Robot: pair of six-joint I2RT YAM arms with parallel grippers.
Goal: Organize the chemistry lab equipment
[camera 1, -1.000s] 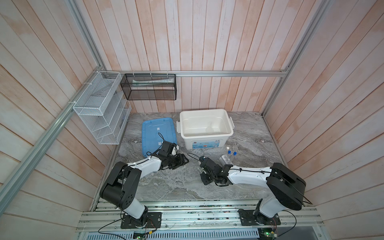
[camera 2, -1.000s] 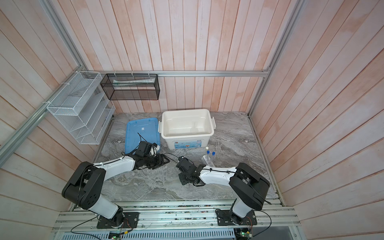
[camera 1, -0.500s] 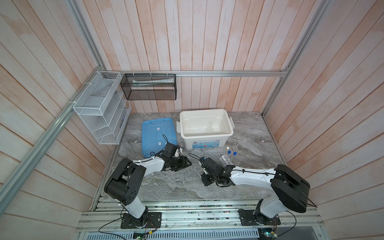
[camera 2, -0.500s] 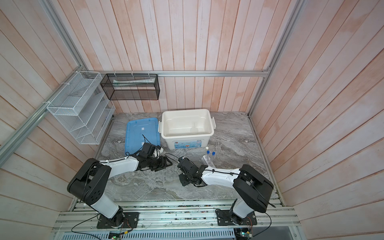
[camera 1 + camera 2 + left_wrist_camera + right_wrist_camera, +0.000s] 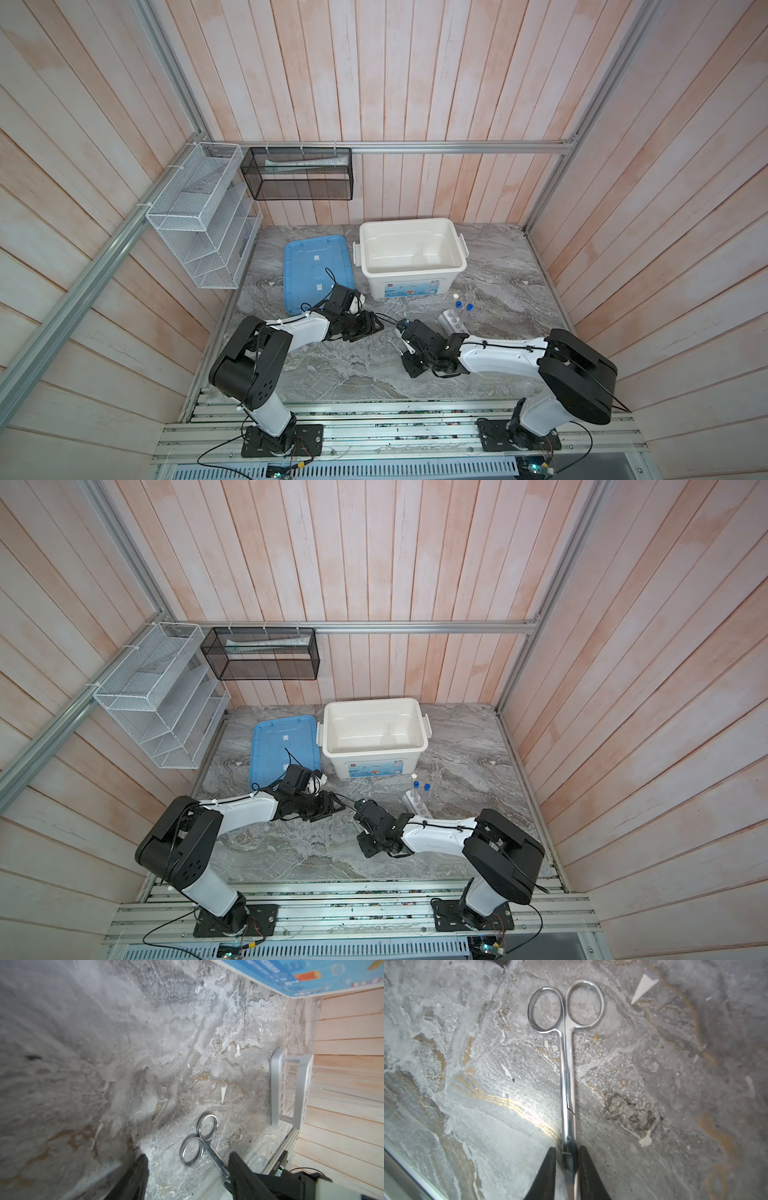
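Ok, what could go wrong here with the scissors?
The scissors lie flat with the right tool straddling the thin blades: a grip may slip. The left tool is open by the handle rings, so the tools could collide. The tube rack beside the right arm could get knocked.

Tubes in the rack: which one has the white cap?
The white-capped tube, the one standing nearest the white bin; the two blue-capped tubes stand farther from it.
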